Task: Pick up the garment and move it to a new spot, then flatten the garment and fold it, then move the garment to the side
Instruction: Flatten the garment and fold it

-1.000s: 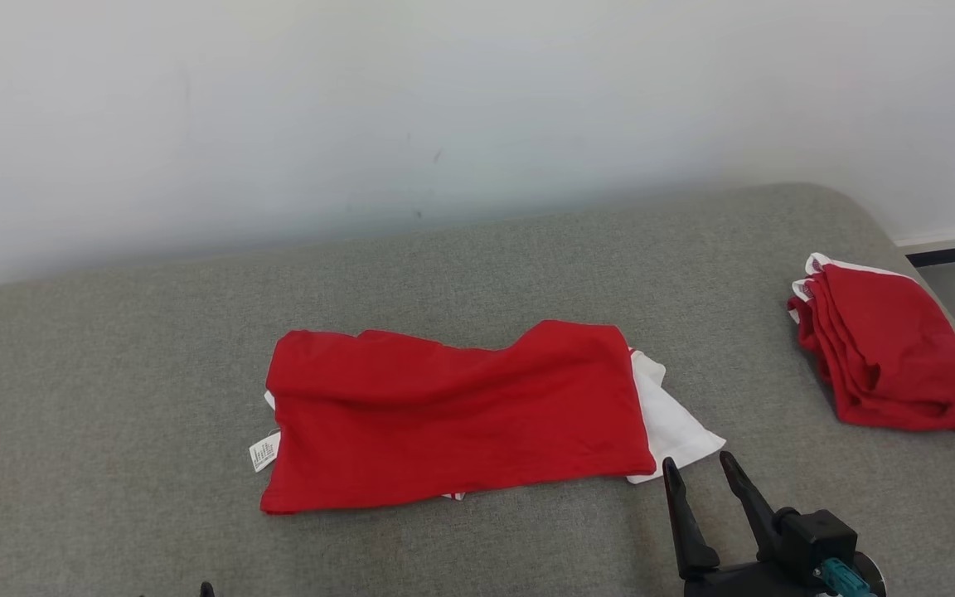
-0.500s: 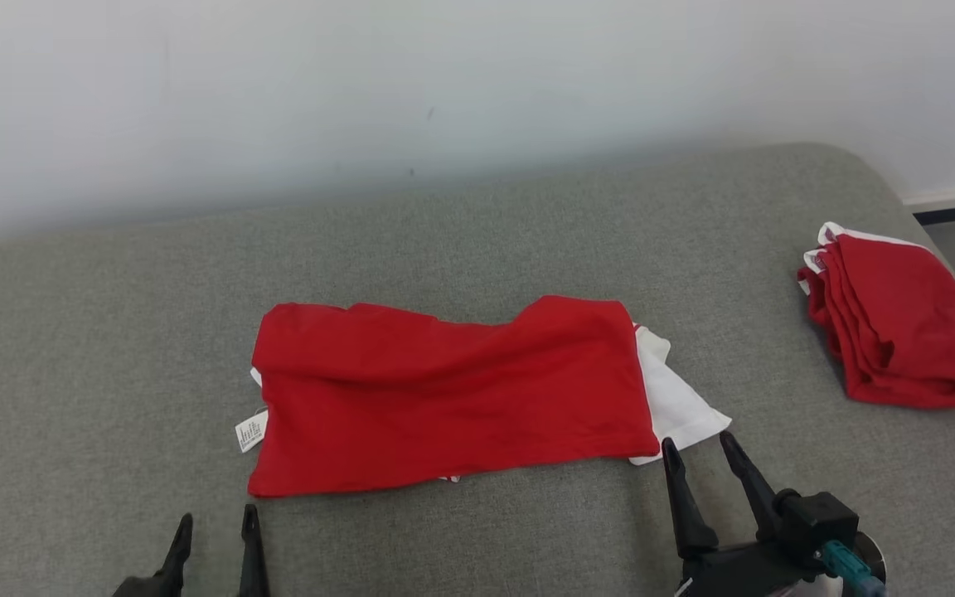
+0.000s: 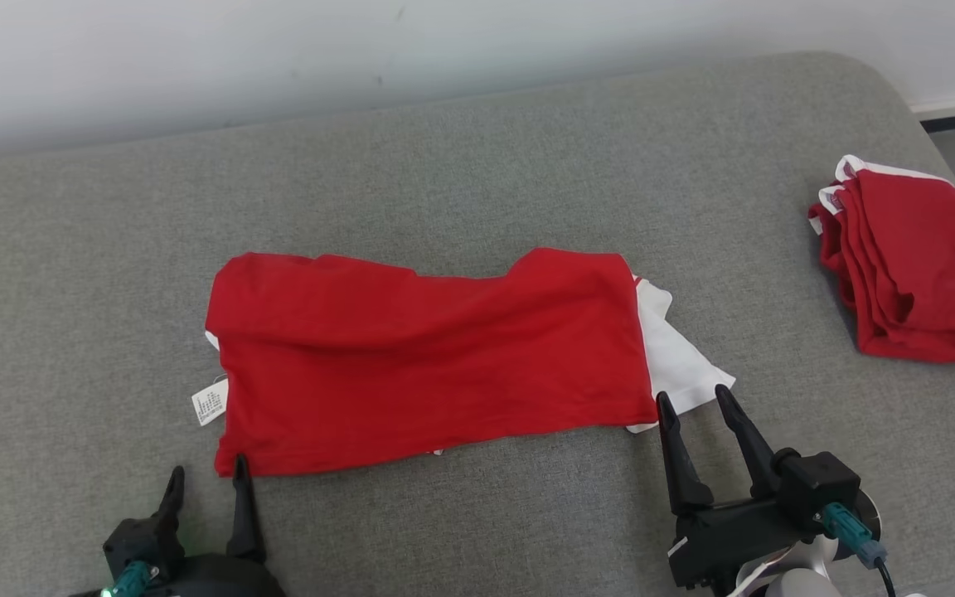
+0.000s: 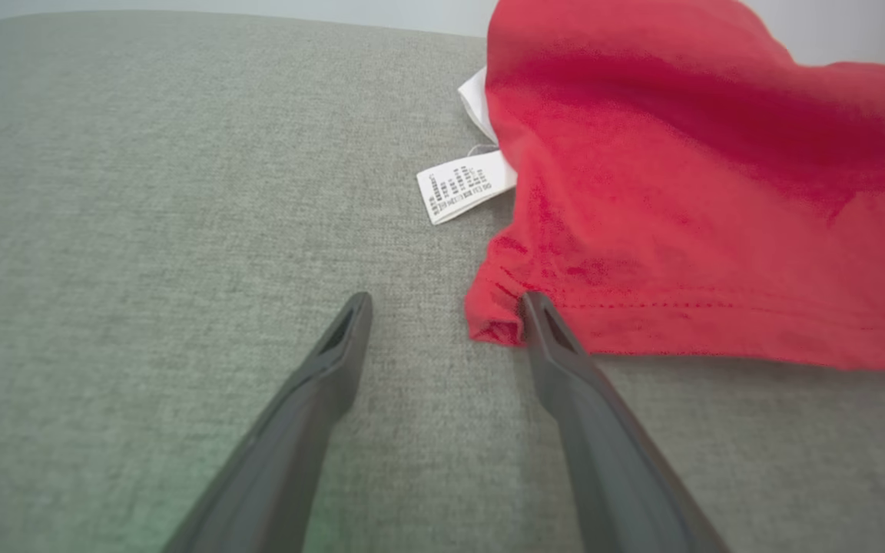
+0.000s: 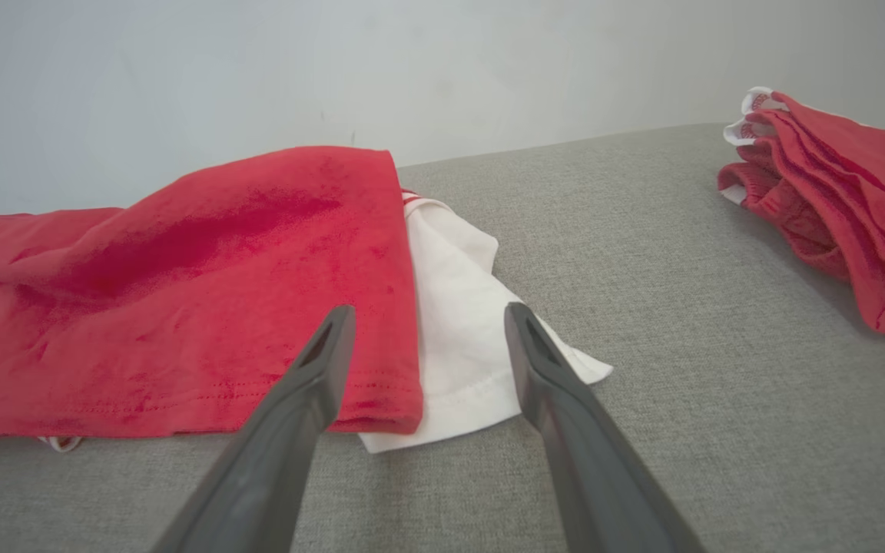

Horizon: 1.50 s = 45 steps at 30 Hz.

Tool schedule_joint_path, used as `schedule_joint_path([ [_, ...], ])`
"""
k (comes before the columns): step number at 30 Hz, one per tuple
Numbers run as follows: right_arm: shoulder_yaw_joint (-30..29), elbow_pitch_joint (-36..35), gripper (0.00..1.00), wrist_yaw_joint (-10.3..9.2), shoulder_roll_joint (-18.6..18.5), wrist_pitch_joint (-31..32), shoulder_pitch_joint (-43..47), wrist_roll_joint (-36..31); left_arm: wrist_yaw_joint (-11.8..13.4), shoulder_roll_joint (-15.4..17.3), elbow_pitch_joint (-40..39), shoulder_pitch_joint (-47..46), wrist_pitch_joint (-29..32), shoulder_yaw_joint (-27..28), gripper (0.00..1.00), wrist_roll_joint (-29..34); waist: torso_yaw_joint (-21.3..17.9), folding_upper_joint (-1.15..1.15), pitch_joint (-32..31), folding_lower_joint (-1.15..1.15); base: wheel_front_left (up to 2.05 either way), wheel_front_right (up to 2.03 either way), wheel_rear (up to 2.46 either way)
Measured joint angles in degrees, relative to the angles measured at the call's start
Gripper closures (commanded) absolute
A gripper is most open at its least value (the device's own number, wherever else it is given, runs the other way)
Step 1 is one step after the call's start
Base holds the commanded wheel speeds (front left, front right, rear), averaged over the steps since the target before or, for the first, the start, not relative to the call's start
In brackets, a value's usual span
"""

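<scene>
Garment [image 3: 428,356], red over white, lies flat at frame centre on grey cushion [image 3: 477,166]. Left gripper [image 3: 207,465], lower left, jaws apart, meets its near corner. Right gripper [image 3: 692,394], lower right, jaws apart, reaches the white edge. Red stack [image 3: 917,265] sits far right.

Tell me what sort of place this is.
Probably an indoor laundry-folding spot: a grey cushion against a white wall, a red garment laid out, folded red ones stacked aside.
</scene>
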Motion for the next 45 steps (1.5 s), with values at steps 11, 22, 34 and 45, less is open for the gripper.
schedule_joint_path([
  [11,-0.2,0.5,0.0,0.0,0.0,0.0,-0.8,0.2,-1.8,-0.1,0.2,-1.8,0.0,-2.0,1.0,2.0,0.3,0.0,0.3,0.0,0.0,0.0,0.0],
  [22,-0.5,1.1,0.0,0.0,0.0,0.0,-0.2,1.0,-3.7,8.7,-12.8,-8.2,0.1,3.4,1.0,5.5,0.9,0.0,-2.2,-0.01,0.0,0.0,0.0],
  [34,0.0,1.3,0.0,0.0,0.0,0.0,0.4,1.4,-4.4,21.9,-7.2,-20.2,5.2,6.0,0.94,7.3,-1.2,0.0,-1.6,-0.01,0.0,0.0,0.0],
  [45,-0.3,1.6,0.0,0.0,0.0,0.0,-0.5,1.0,-1.6,21.2,4.6,-23.2,2.6,6.4,0.0,6.9,-2.1,0.0,-0.5,-0.01,0.0,0.0,0.0],
])
